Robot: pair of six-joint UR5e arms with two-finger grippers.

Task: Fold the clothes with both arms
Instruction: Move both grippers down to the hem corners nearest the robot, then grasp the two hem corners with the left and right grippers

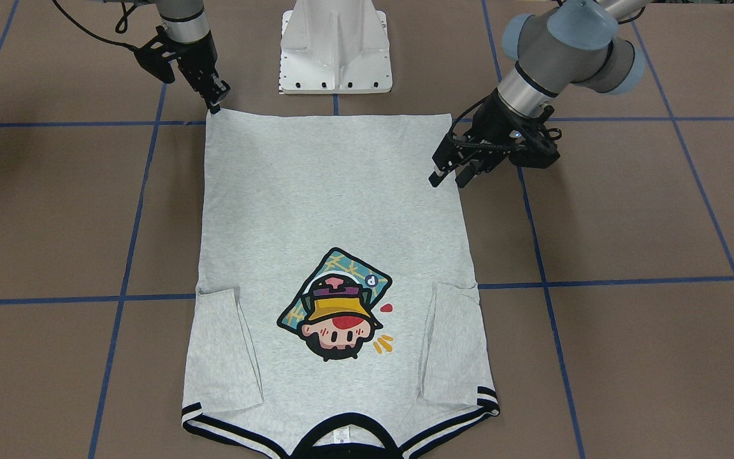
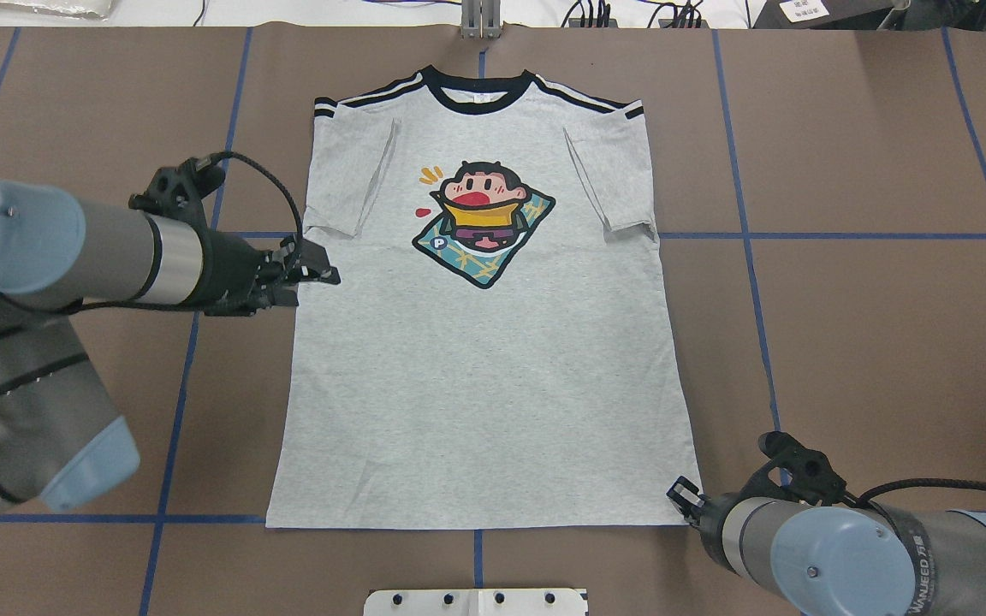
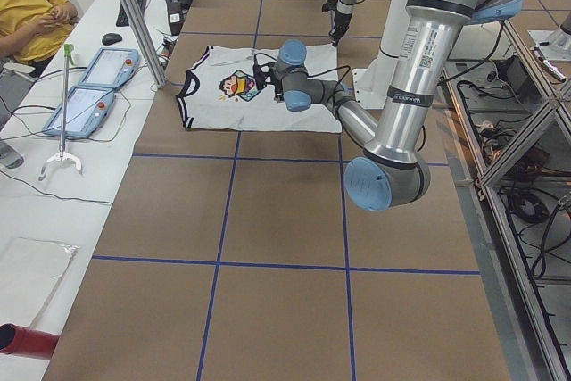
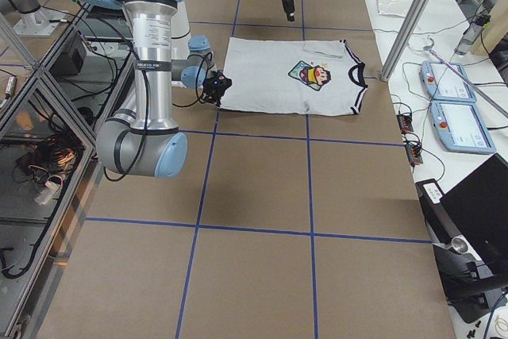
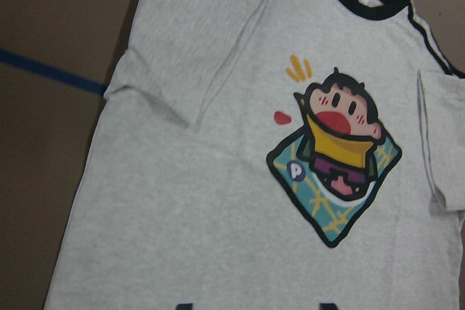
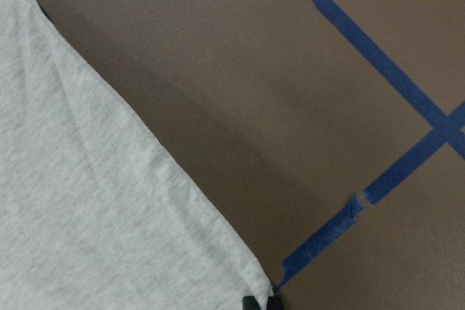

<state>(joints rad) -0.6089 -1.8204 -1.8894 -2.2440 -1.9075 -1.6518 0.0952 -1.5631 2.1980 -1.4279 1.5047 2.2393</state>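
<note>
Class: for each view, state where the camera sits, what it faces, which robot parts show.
Front-facing: across table, facing robot; left gripper, right gripper.
Overhead: behind robot, looking down; left arm, right arm.
Exterior left: left end; left arm near.
Exterior right: right end; right arm near.
Left wrist: above T-shirt print; fingertips barely.
Right wrist: over hem corner; fingertips barely.
All show T-shirt.

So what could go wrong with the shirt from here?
The right hand sits at the very hem corner of the T-shirt; a hold that thin could slip. The left hand hangs open at the shirt's side, so an uneven lift might skew it and undo the tucked sleeves.
</note>
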